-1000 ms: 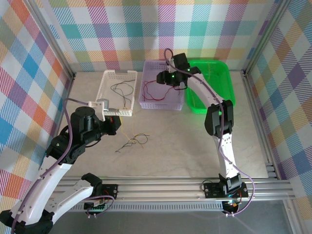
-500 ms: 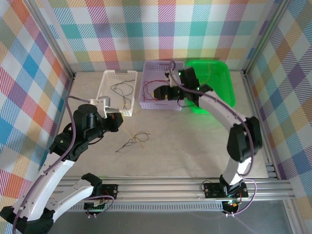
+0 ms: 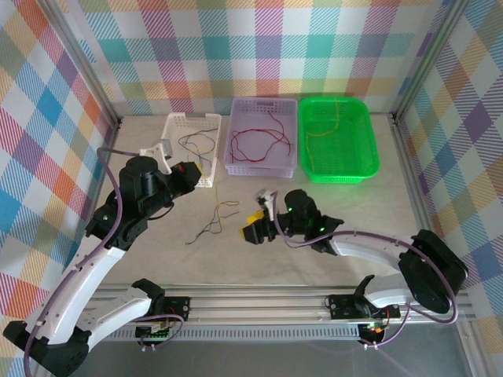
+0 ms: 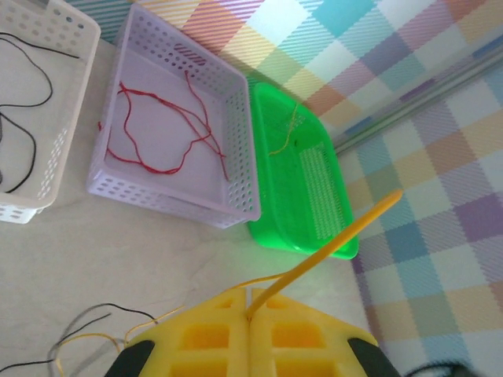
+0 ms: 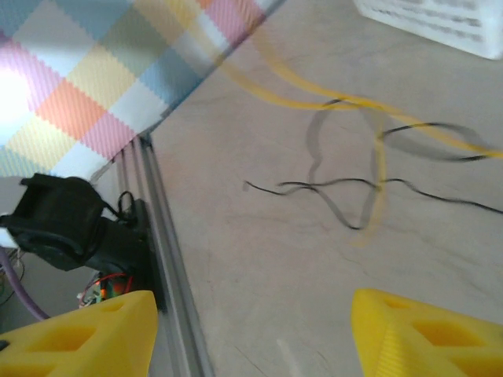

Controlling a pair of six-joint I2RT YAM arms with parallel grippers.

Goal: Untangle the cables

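A small tangle of thin cables [image 3: 214, 223], black, grey and yellow, lies on the table in front of the baskets. My left gripper [image 3: 187, 174] hovers left of it, shut on a yellow cable [image 4: 330, 255] that runs from the closed jaws [image 4: 253, 305] toward the tangle [image 4: 82, 339]. My right gripper [image 3: 258, 218] hovers just right of the tangle, open, with bare tabletop between its fingers [image 5: 86, 330]. Black and yellow strands [image 5: 338, 185] lie ahead of it. A red cable [image 3: 255, 141] rests in the purple basket [image 3: 231, 166].
A white basket [image 3: 170, 138] at the left holds a black cable [image 3: 196, 144]. A green basket [image 3: 371, 149] at the right holds a yellow one [image 3: 322, 129]. An aluminium rail [image 3: 314, 297] runs along the near edge; checkered walls enclose the table.
My right arm has swung from above the purple basket to above the table beside the tangle, its jaws widening. The left gripper has shifted slightly back, still gripping the yellow cable.
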